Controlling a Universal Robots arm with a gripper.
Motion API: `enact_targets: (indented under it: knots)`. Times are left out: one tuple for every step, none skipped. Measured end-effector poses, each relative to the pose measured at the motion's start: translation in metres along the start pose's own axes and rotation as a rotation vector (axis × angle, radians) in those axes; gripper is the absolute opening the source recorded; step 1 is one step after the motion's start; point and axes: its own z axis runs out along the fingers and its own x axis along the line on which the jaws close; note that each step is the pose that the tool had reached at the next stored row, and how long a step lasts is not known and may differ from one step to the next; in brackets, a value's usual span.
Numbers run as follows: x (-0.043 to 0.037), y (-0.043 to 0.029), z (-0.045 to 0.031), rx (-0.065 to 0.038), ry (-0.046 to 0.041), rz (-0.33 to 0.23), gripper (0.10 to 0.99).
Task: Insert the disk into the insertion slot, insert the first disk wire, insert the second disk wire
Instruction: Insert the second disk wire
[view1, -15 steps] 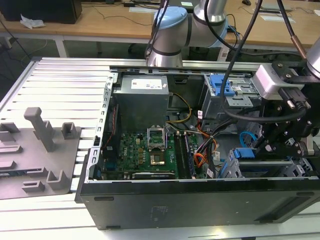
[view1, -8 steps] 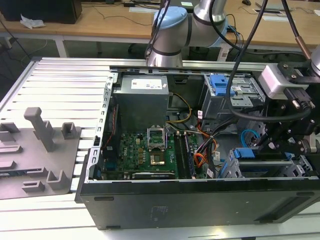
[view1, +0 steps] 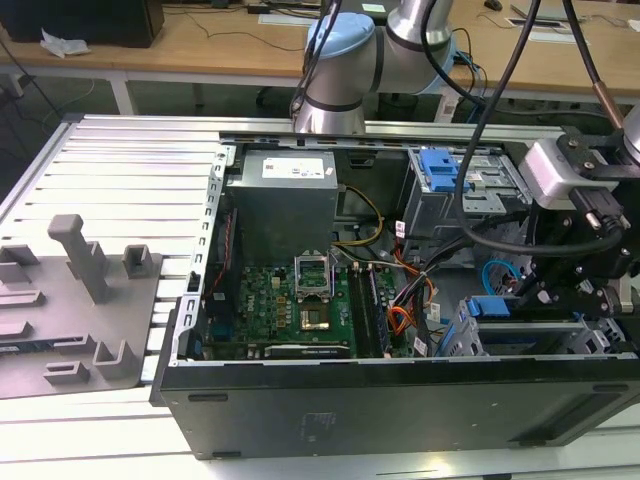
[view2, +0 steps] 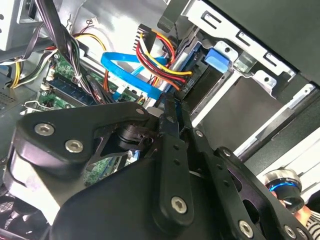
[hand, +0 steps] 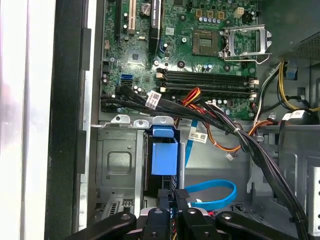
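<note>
One open computer case (view1: 400, 400) lies on its side. The disk (hand: 164, 157) sits in the slot (hand: 117, 165), at four o'clock from the motherboard (view1: 280, 305) in the exterior view. The gripper (hand: 176, 200), fingers nearly together, pinches a connector beside the looping blue wire (hand: 215, 192).

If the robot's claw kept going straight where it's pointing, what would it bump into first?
Probably the disk, judging by both wrist views. The gripper points at the end where the red and yellow wires plug in, with the second disk wire beside it. Depth is hard to judge.
</note>
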Motion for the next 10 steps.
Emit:
enact_targets:
  knots:
    - [0.0001, -0.0004, 0.0006, 0.0, 0.0003, 0.0, 0.165]
    - [0.0002, -0.0004, 0.0007, 0.0, 0.0001, 0.0, 0.165]
    - [0.0002, -0.0005, 0.001, 0.0, -0.0003, 0.0, 0.165]
    - [0.0001, -0.0007, 0.0011, 0.0, -0.0005, 0.0, 0.165]
    - [0.0001, -0.001, 0.0013, 0.001, -0.001, 0.0, 0.165]
    - [0.0002, -0.001, 0.0017, 0.0, -0.0016, 0.0, 0.176]
    - [0.0002, -0.0011, 0.0016, 0.0, -0.0014, 0.0, 0.239]
    - [0.0001, -0.0011, 0.0014, 0.0, -0.0009, 0.0, 0.239]
    - [0.0, -0.001, -0.0002, 0.0, -0.0009, 0.0, 0.239]
    - [-0.0004, -0.0008, -0.0051, 0.0, -0.0007, 0.0, 0.239]
